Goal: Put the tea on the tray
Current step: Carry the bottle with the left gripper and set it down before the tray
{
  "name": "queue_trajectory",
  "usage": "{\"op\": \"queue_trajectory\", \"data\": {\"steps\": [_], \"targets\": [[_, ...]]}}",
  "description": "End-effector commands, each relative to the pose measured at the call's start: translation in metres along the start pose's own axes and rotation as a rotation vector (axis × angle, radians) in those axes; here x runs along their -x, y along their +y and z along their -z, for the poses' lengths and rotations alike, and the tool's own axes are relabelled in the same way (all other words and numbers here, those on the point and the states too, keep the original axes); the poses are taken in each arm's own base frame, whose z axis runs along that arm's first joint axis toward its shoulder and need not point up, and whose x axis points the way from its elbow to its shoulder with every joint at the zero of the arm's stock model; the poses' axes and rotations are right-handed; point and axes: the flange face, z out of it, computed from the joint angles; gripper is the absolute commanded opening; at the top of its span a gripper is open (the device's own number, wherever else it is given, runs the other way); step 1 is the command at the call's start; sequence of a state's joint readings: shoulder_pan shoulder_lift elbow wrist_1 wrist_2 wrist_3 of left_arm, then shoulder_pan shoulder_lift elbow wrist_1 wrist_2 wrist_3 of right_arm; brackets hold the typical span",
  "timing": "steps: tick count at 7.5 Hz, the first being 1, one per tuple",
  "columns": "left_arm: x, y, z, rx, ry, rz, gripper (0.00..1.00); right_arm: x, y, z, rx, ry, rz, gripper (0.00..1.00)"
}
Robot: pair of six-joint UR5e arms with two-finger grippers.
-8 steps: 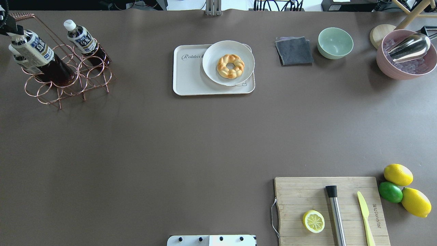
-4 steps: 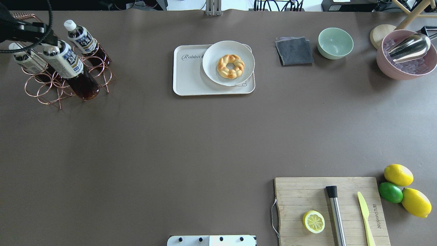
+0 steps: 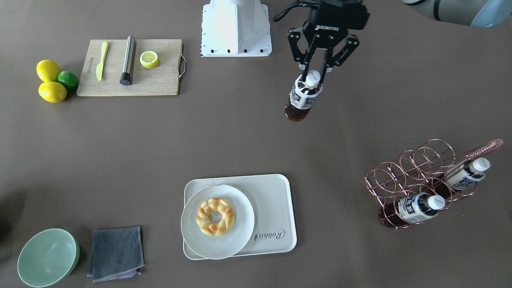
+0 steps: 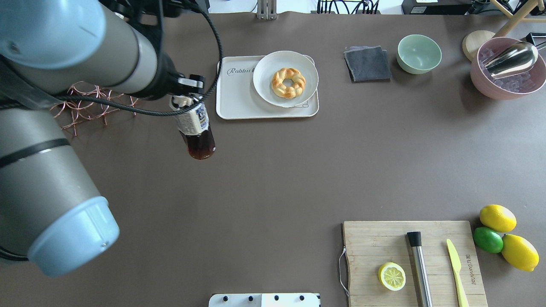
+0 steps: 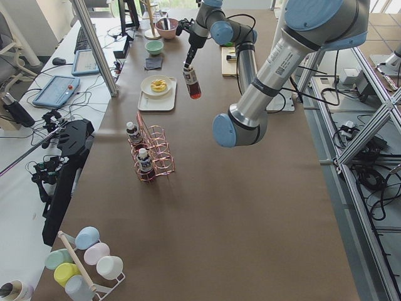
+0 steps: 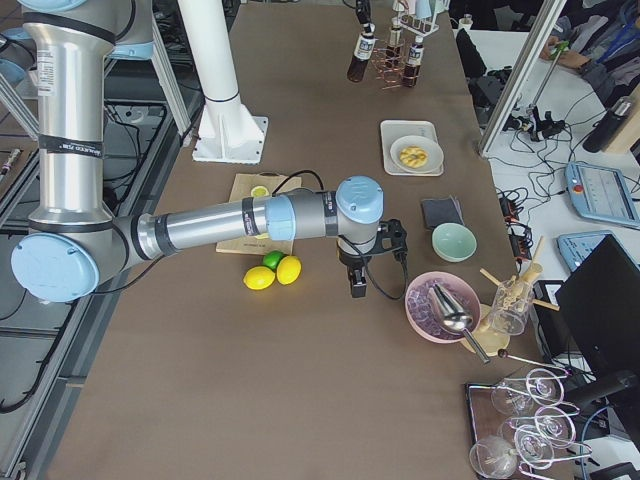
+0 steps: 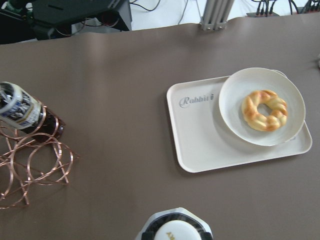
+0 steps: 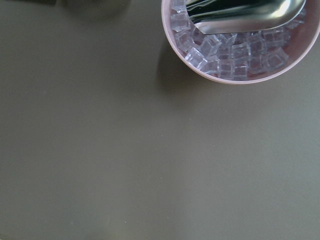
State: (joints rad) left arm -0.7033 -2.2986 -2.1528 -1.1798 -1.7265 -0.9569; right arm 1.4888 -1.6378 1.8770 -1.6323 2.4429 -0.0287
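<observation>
Above brown table [image 3: 160, 140], tea [image 3: 303, 98] upright, cap [image 3: 313, 76] up.

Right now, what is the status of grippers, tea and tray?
Left gripper shut on tea cap, bottle above table, short of tray. Right gripper: open, empty. Plate with pastry covers one end of tray; other end bare.

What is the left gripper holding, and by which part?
The left gripper holds the tea at its top, around the white cap.
</observation>
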Motion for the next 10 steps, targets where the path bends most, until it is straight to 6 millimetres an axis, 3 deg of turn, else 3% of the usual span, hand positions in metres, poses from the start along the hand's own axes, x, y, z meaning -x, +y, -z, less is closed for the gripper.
{"op": "queue_trajectory", "data": {"steps": [1,3,4,7,8,9,10], "targets": [[-0.115,0.049,-0.056,-0.021,0.059,-0.064,0.00,0.044,-0.022,-0.011,-0.046,-0.041,-0.038,1.00],[-0.158,0.077,-0.100,-0.045,0.093,-0.101,0.00,0.061,-0.026,-0.020,-0.067,-0.060,-0.037,1.00],[-0.164,0.086,-0.110,-0.033,0.092,-0.118,0.00,0.065,-0.027,-0.024,-0.057,-0.063,-0.029,1.00],[-0.171,0.098,-0.113,-0.025,0.092,-0.132,0.00,0.066,-0.027,-0.024,-0.057,-0.062,-0.025,1.00],[-0.171,0.098,-0.113,-0.025,0.092,-0.132,0.12,0.068,-0.028,-0.023,-0.060,-0.063,-0.023,1.00],[-0.169,0.099,-0.115,-0.024,0.088,-0.145,0.92,0.073,-0.033,-0.020,-0.067,-0.067,-0.013,1.00],[-0.168,0.098,-0.114,-0.026,0.087,-0.145,0.97,0.083,-0.041,-0.019,-0.073,-0.073,-0.020,1.00]]}}
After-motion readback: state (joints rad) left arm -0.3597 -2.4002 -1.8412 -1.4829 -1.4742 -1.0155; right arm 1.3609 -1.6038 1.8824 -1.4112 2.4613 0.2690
